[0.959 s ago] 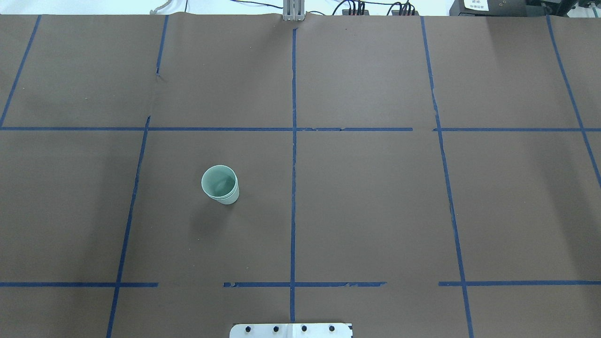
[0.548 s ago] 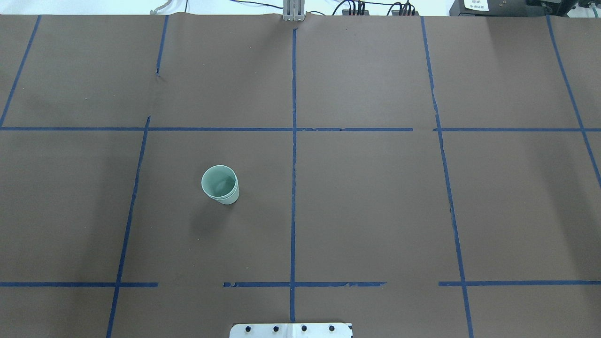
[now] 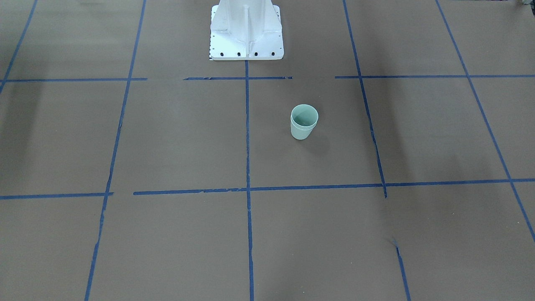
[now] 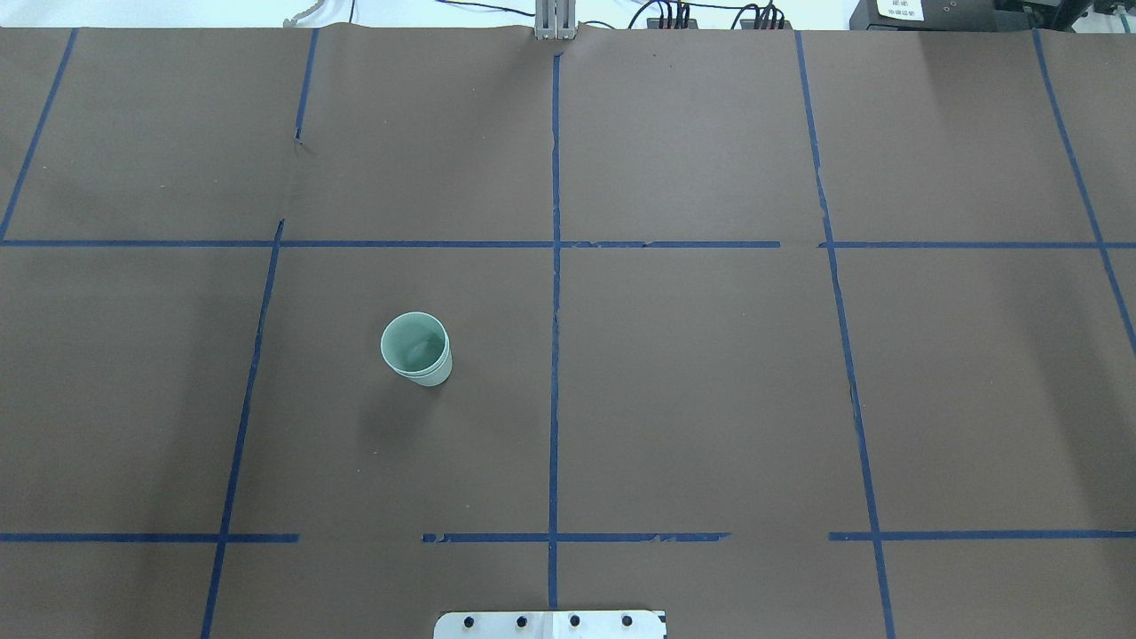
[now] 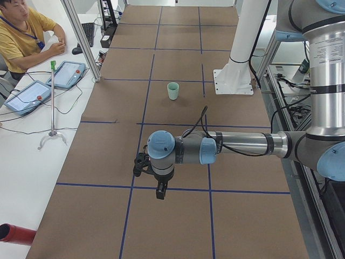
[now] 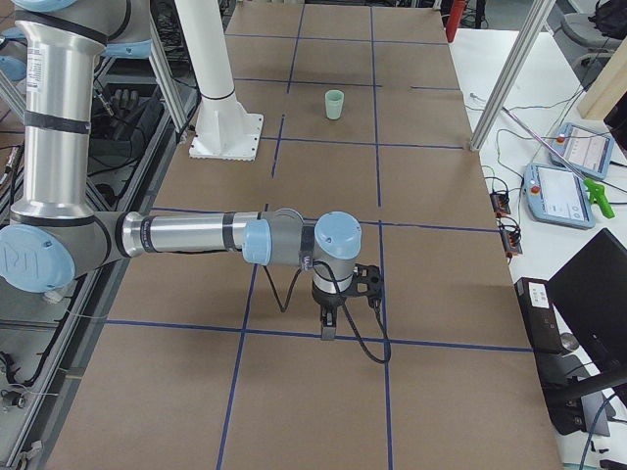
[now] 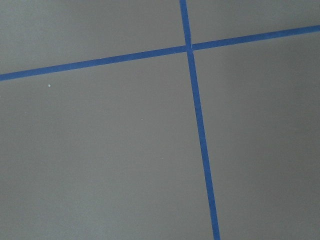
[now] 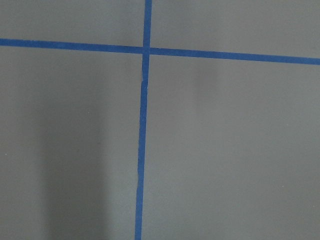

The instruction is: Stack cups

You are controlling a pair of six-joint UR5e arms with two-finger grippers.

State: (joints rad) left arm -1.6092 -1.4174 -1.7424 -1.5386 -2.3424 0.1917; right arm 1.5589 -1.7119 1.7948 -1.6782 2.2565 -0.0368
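Nested one inside the other, upright and mouth up on the table (image 4: 710,399): the cups (image 4: 415,349). Out in front of the pedestal (image 3: 246,29), a little toward its left side, beyond the first tape (image 3: 246,125) line that crosses before its foot plate, inside one square of the blue grid. Two rims visible from the front-facing camera, the inner just above the outer. Well apart from both arms.

Far out on the pedestal's left, past the cups: the left gripper (image 5: 160,192), at the end of a forearm stretched level over the table, pointing straight down above the brown paper, near a tape line. Seen only from the side, so cannot tell how far apart its fingers stand, but nothing sits between them.

Far out on the pedestal's right, in a mirrored pose: the right gripper (image 6: 328,331), likewise pointing down over the paper near a tape line. Again seen only from the side; cannot tell its opening, but it is also empty.

In both wrist views, only brown paper and a cross of tape.
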